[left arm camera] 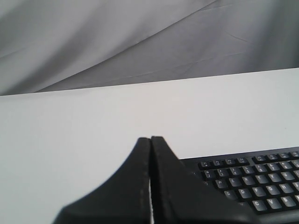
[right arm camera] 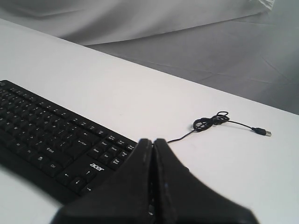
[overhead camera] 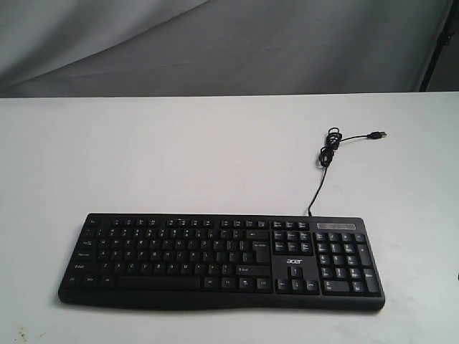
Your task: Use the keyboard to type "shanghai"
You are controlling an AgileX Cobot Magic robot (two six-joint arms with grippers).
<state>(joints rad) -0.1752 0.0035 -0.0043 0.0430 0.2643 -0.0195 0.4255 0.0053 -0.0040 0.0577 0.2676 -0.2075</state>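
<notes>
Grey cloth backdrop (overhead camera: 215, 43): soft, matte, in long slack folds, cut off by the frame at the top and both sides. White table (overhead camera: 215, 158): flat, smooth and matte; its near edge falls outside the exterior view, and a few faint specks mark the near left corner. The keyboard (overhead camera: 215, 258) lies flat on the near half of the table, long side parallel to the near edge and number pad to the right. It is wide, low, black plastic with a rounded front lip and white key legends, which are too small to read reliably in the exterior view. Each wrist view shows only part of it, the remainder cut off or hidden behind the fingers. Left gripper (left arm camera: 150, 140): two black, tapering, matte fingers pressed flat together at the tips, nothing between them, positioned off the keyboard's left end; its height above the table cannot be determined. Right gripper (right arm camera: 153, 141): same form, fingers closed against each other and empty, covering part of the keyboard's number-pad end; it is not in contact with the keys. Neither gripper appears in the exterior view. Cable (overhead camera: 324, 172): thin, black, leaving the keyboard's rear edge, rising to a small tangled coil. USB plug (overhead camera: 378, 135): metal-tipped, lying loose on the table. The "acer" logo (overhead camera: 295, 261): small, white, above the arrow keys.
</notes>
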